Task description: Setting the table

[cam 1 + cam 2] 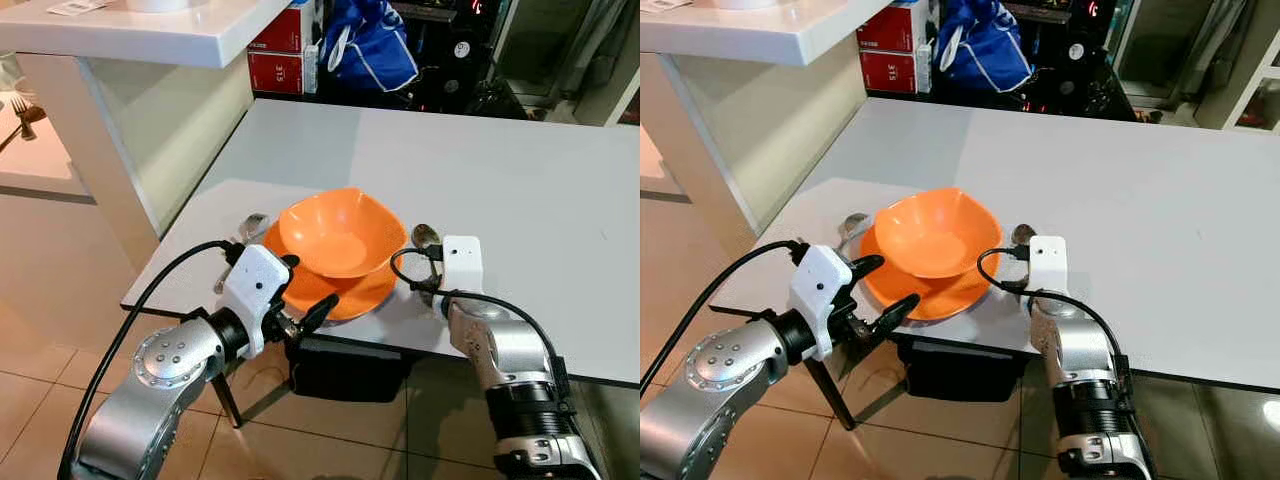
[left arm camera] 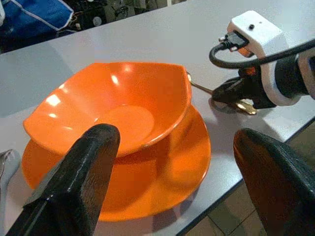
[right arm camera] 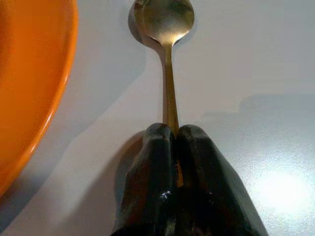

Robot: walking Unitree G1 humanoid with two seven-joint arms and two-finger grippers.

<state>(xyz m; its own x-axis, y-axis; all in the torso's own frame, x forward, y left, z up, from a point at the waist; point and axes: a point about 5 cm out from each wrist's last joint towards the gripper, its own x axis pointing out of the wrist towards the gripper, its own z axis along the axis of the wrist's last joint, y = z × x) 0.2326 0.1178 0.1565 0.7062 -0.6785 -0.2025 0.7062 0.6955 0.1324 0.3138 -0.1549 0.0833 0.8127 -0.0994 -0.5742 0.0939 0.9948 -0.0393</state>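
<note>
Pinching the handle of a gold spoon (image 3: 167, 54) between two black fingers pressed tight together, the right gripper (image 3: 174, 142) rests low on the grey table (image 1: 520, 190) at the near edge, with the spoon's bowl pointing away from it toward 12 o'clock. In the right wrist view the handle runs straight out from between the fingertips, and the spoon lies flat on the tabletop with its bowl well ahead of them. At the spoon's 9 o'clock, just beside it but not touching, curves the rim of an orange plate (image 1: 375, 290). An orange bowl (image 1: 335, 235) sits on that plate, upright, its wavy rim facing up.

Across the plate, at the bowl's 7 o'clock, the left gripper (image 1: 300, 300) hangs at the table's near edge with its fingers (image 2: 74, 177) spread wide apart and nothing between them; one finger reaches toward the plate's rim, the other sits below the table edge. A second spoon (image 1: 250, 228), silver, lies on the table at the plate's 9 o'clock, close to its rim.

Under the table, at 6 o'clock from the plate, a dark chair seat (image 1: 345, 370) stands on tiled floor. At the table's 12 o'clock are red boxes (image 1: 285, 50) and a blue bag (image 1: 370, 45), and a white counter (image 1: 130, 35) rises at 10 o'clock.
</note>
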